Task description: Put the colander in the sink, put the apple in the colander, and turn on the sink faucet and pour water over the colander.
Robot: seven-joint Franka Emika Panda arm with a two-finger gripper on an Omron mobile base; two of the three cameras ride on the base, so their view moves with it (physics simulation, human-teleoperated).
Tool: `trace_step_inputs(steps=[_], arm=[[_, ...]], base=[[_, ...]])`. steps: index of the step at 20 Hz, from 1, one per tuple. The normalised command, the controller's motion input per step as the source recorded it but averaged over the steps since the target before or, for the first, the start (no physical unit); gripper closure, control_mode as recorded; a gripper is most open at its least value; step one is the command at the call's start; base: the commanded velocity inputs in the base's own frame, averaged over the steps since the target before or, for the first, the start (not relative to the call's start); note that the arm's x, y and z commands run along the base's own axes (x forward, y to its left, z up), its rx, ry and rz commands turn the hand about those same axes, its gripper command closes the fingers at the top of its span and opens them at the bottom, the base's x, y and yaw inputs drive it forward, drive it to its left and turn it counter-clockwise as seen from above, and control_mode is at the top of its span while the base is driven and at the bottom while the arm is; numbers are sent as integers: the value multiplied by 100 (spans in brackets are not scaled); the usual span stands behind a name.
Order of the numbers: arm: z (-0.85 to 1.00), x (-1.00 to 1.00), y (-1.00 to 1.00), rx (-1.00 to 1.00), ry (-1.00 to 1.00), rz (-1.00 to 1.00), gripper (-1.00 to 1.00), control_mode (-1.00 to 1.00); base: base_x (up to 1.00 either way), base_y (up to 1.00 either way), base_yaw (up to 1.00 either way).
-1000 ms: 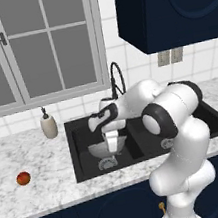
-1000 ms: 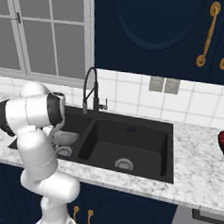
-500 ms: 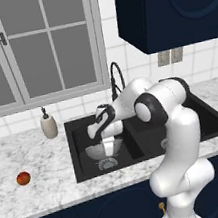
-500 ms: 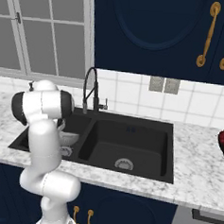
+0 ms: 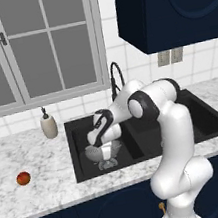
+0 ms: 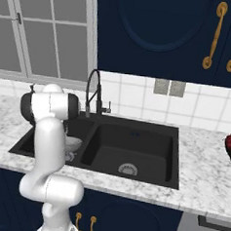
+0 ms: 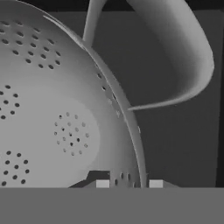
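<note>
**A:** Where is the colander, taking the sink as the landmark?

**B:** The colander sits inside the sink's left basin, low down near the basin floor. It is a silver-grey bowl dotted with small holes. In the right base view the colander peeks out just beside the white arm, within that same basin.

**A:** And the end effector?

**B:** The end effector reaches down into the left basin and sits at the colander's rim. In the hand view its two small tips stand either side of the colander's rim wall, one inside the bowl and one outside, so it is open around the rim. A loop handle curves away at the top right of that view, with the dark basin behind it.

**A:** Where is the apple?

**B:** The apple lies on the marbled surface, well apart from the sink, on its left side and nearer the front edge.

**A:** What about the faucet?

**B:** The sink faucet rises behind the sink, about where the two basins meet, its black arc leaning over the basins. A beige soap bottle stands on the surface just left of the sink's back corner. The right basin shows a round silver drain.
</note>
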Motion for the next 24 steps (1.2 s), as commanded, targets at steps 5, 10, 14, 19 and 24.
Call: trace_step_inputs(steps=[5, 10, 14, 19, 24], arm=[[-38, 20, 0, 0, 6, 0, 100, -100], [-21, 4, -28, 0, 16, -4, 100, -100], [-20, -4, -35, -1, 20, -3, -100, -100], [-11, -19, -12, -6, 9, 0, -100, -100], [13, -42, -4, -6, 0, 0, -100, -100]], base=[[0, 0, 0], [0, 0, 0], [0, 0, 0], [0, 0, 0], [0, 0, 0]])
